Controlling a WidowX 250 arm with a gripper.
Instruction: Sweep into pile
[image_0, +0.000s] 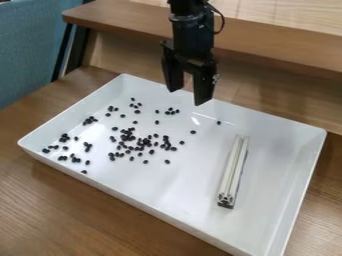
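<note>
Above the far side of the white tray (180, 200), I have the gripper (188, 97) pointing down, fingers spread apart and holding nothing, with the metal bar (232, 172) lying inside at right and black beans (127, 135) scattered mostly leftward.

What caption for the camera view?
Gripper above a white tray, scattered dark beans not yet piled, metal bar lying to their right in the image.

Black beans (128, 136), white tray (177, 192), brown wood-grain table (60, 215)
</note>
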